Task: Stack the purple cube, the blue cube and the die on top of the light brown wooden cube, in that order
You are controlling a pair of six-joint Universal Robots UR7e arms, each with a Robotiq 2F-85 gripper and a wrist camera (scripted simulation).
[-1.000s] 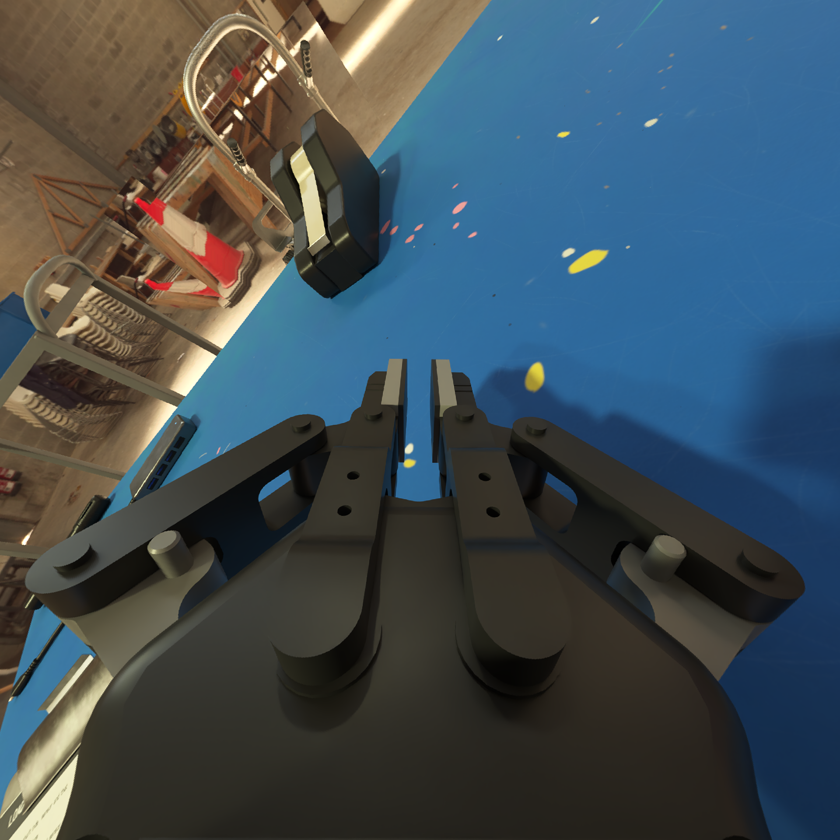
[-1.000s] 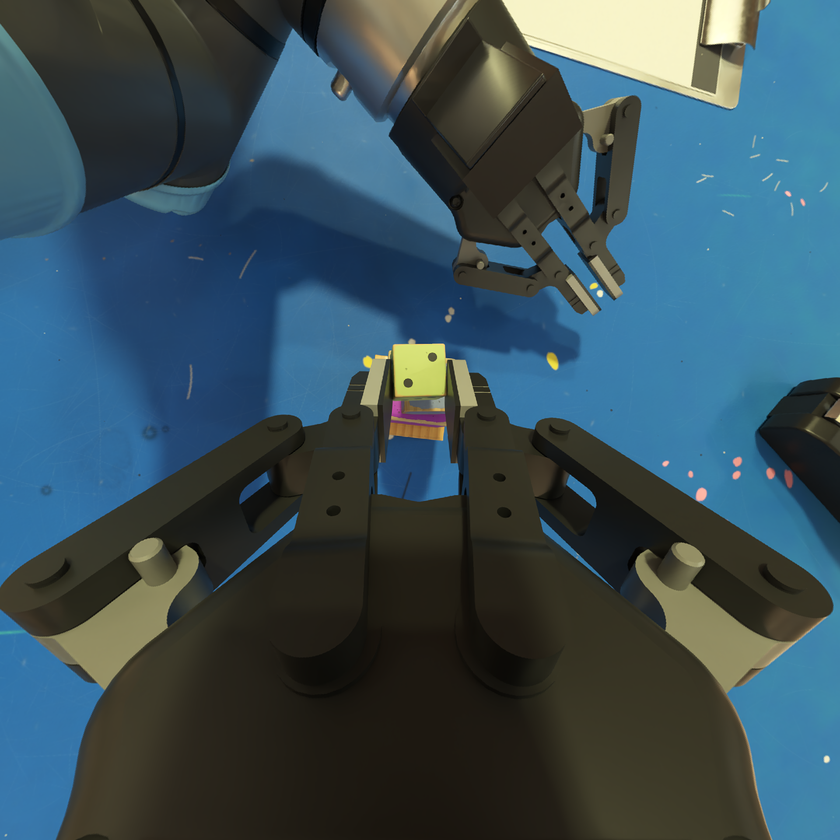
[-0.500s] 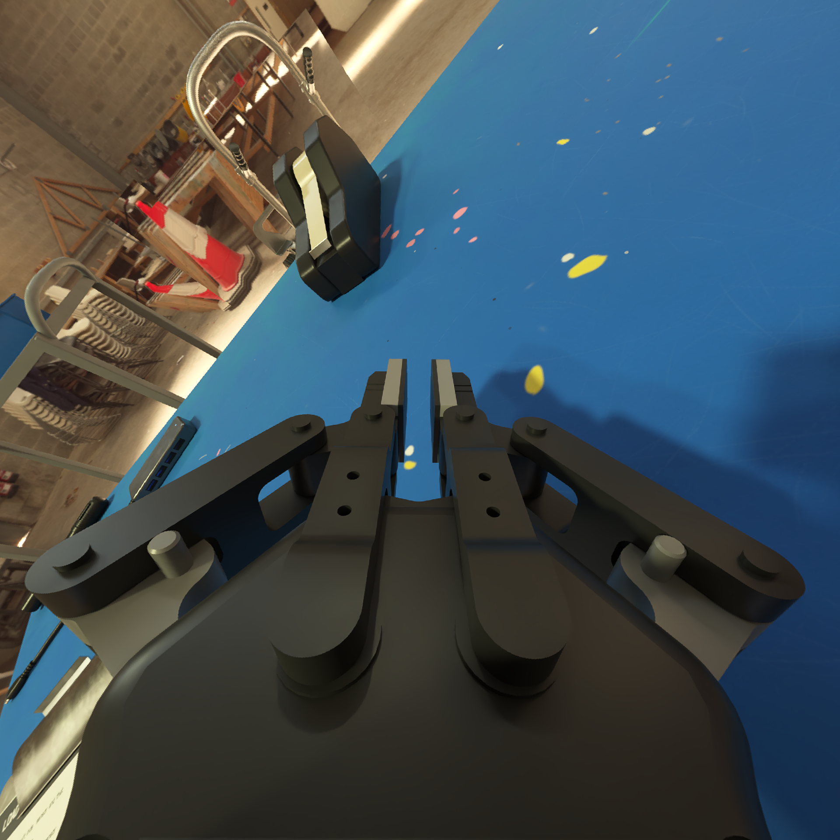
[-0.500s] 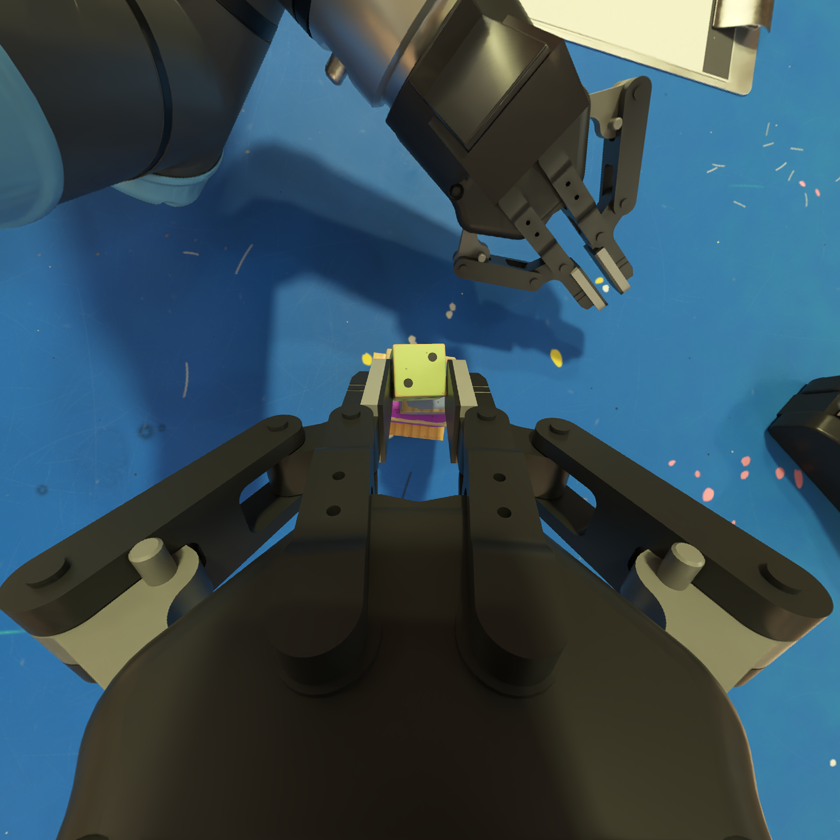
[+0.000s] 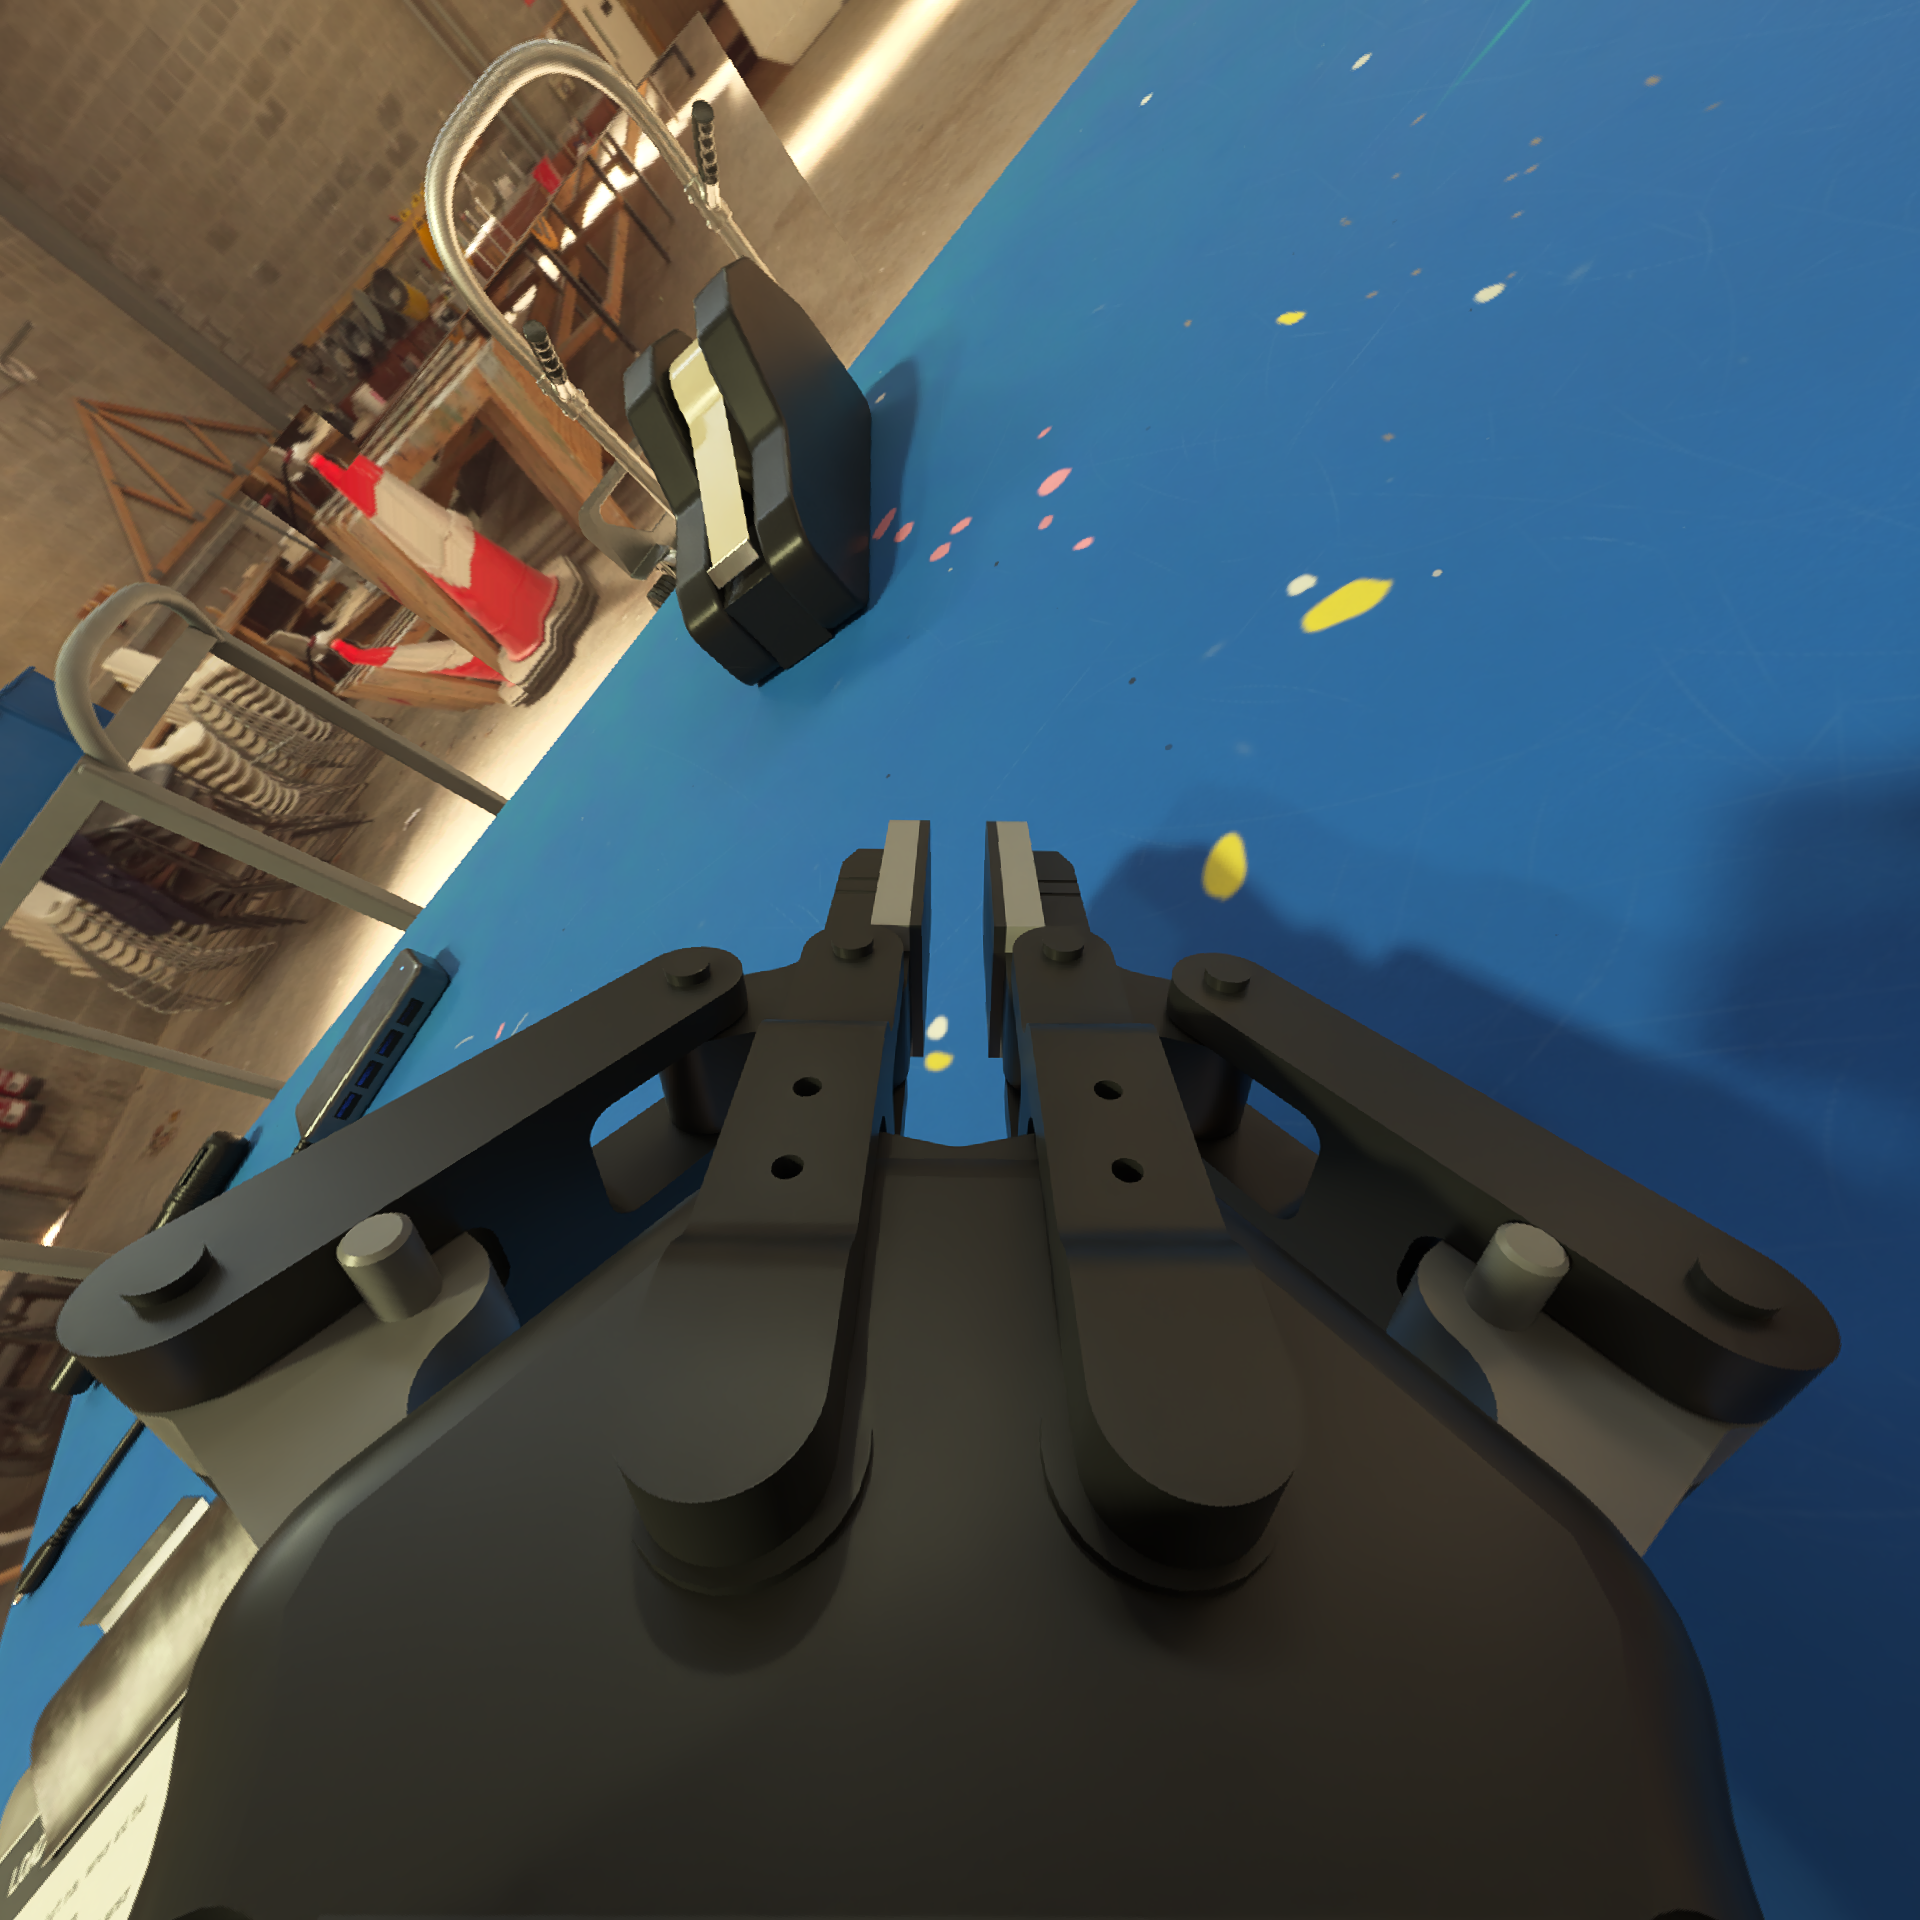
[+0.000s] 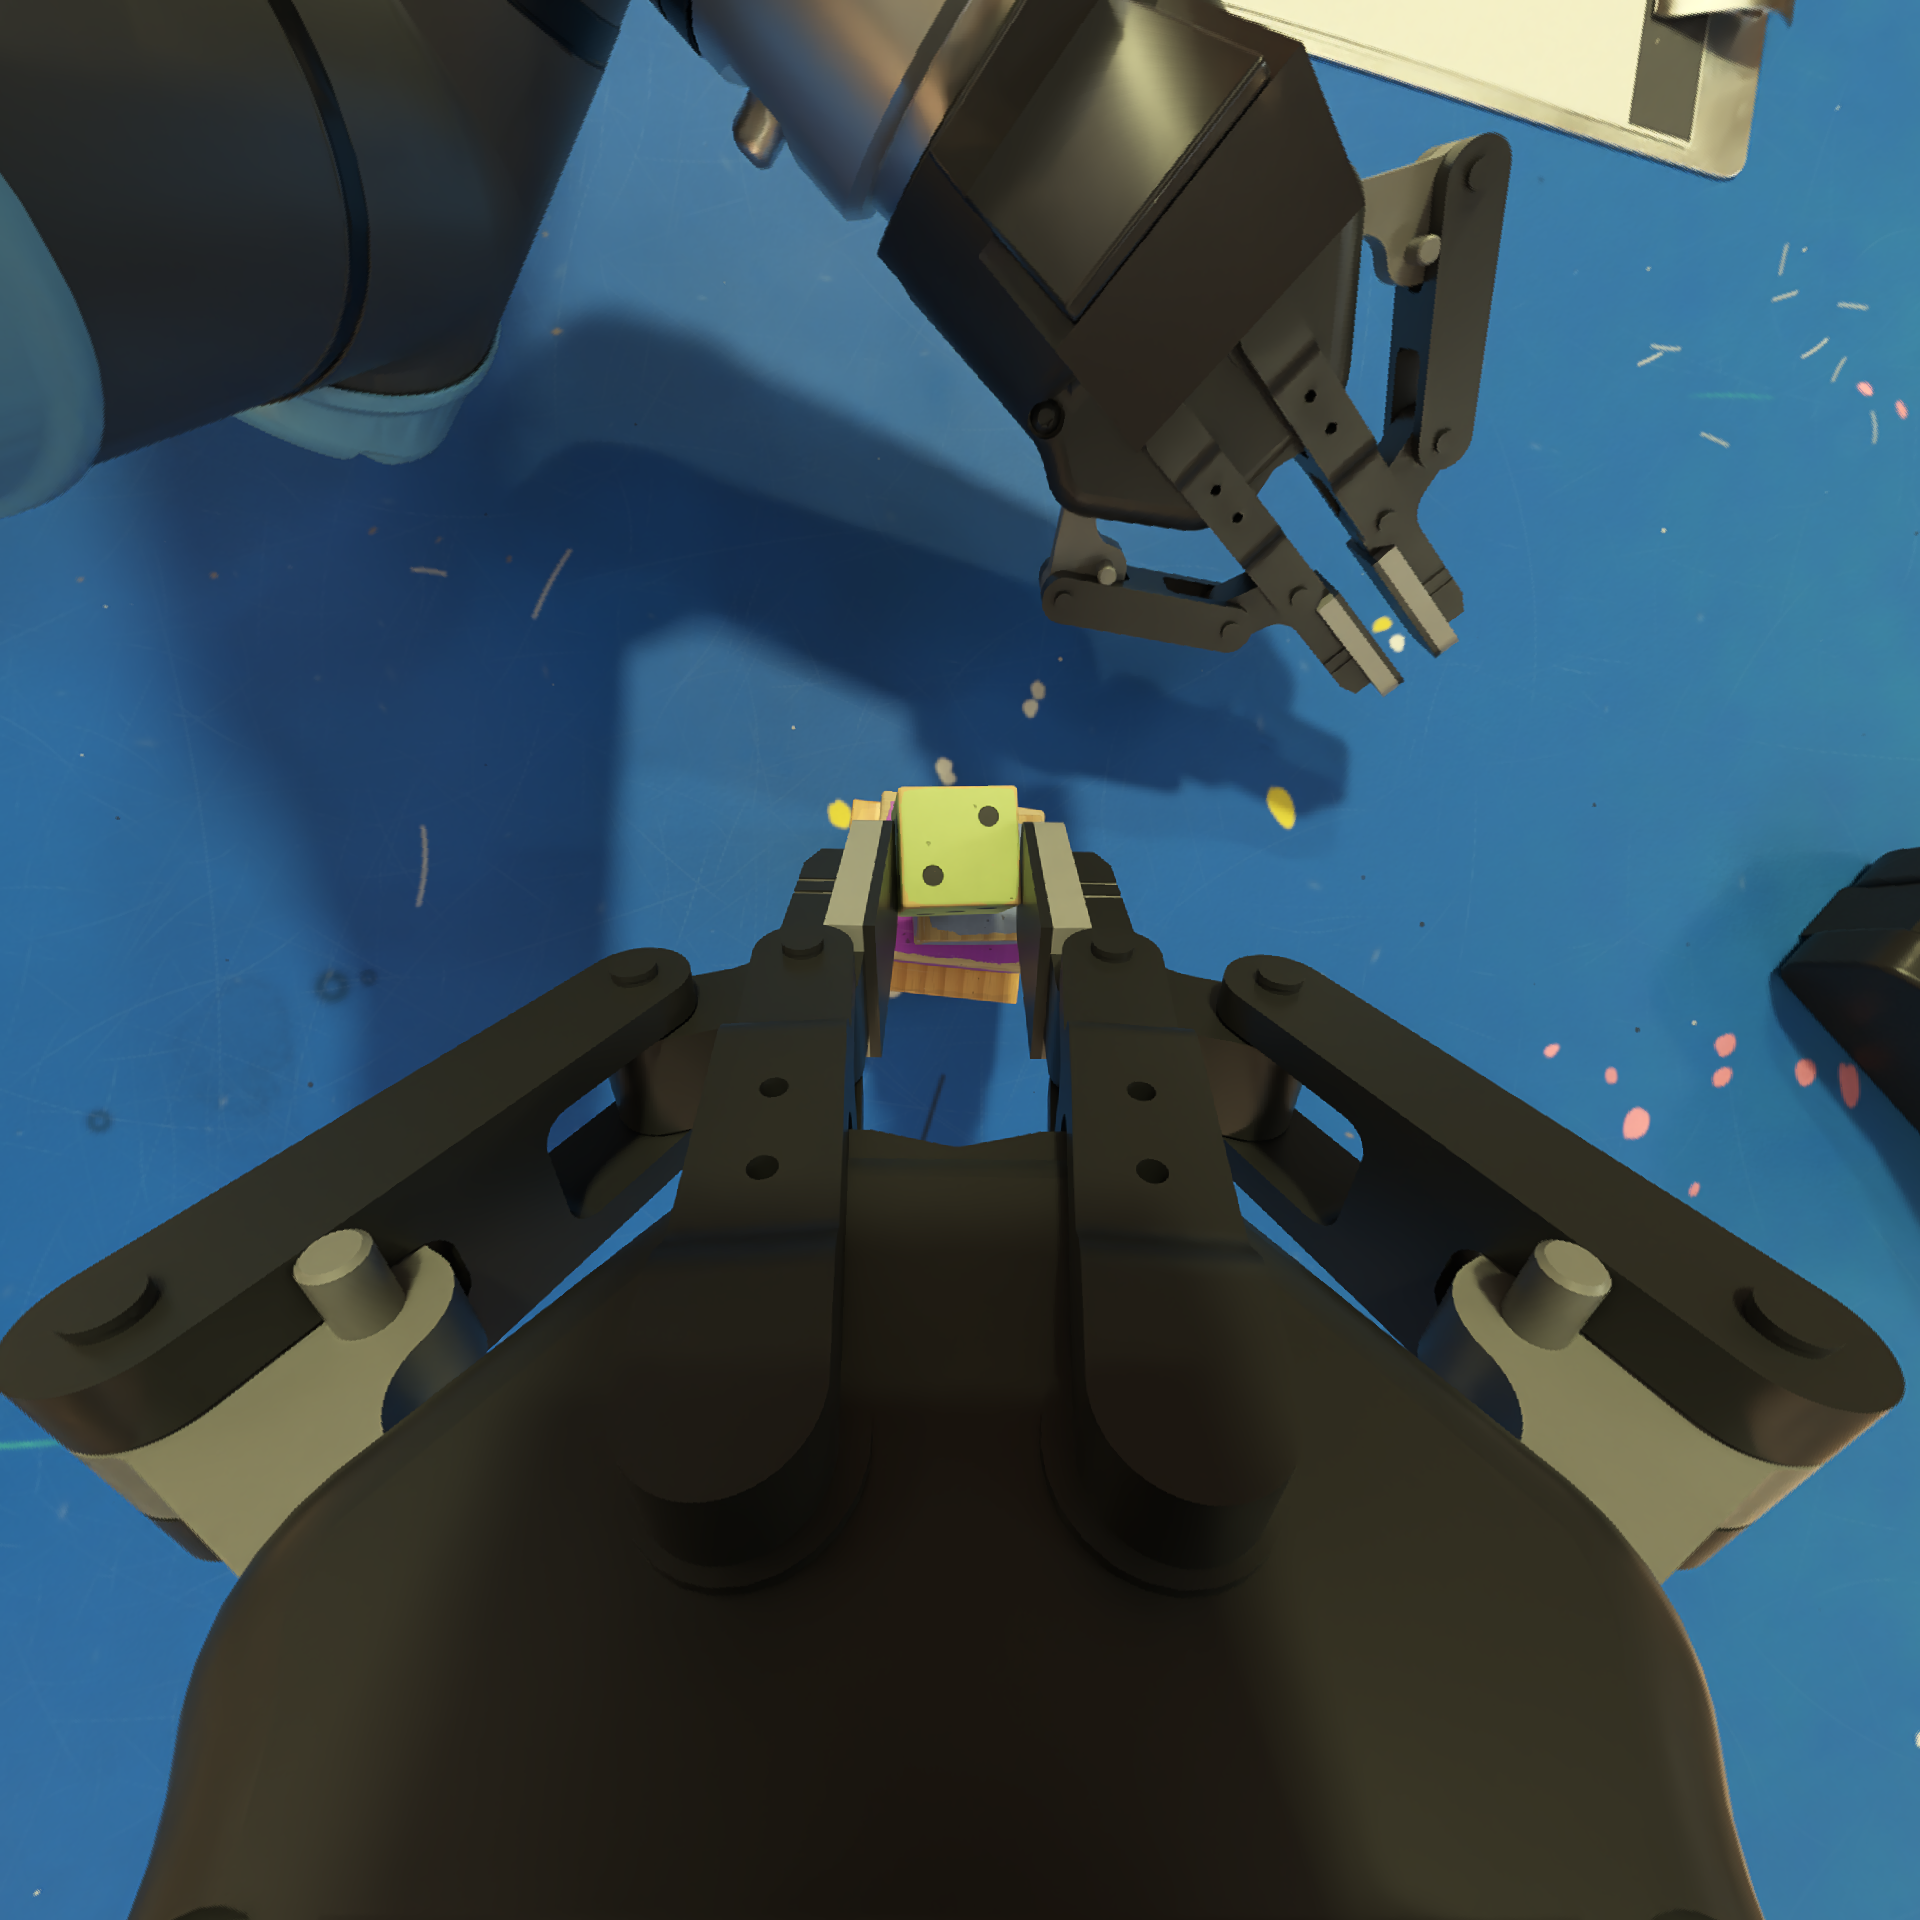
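Observation:
My right gripper (image 6: 956, 847) is shut on the yellow-green die (image 6: 956, 844), two dots on its top face. Directly under the die is a stack: a thin sliver of the blue cube (image 6: 961, 923), the purple cube (image 6: 912, 935) and the light brown wooden cube (image 6: 951, 979) on the blue table. I cannot tell whether the die touches the blue cube. My left gripper (image 5: 956, 842) is empty, its jaws nearly together with a narrow gap. It hovers over bare table; in the right wrist view it (image 6: 1392, 644) sits beyond and right of the stack.
A black tape-dispenser-like block (image 5: 758, 488) stands near the table's edge; it shows at the right edge of the right wrist view (image 6: 1860, 977). A clipboard (image 6: 1507, 62) lies at the far side. A USB hub (image 5: 379, 1039) lies by the edge. The left arm (image 6: 260, 208) spans the upper left.
In the right wrist view the left gripper has drifted right and away from the stack. The right gripper and die have come down a little over the stack.

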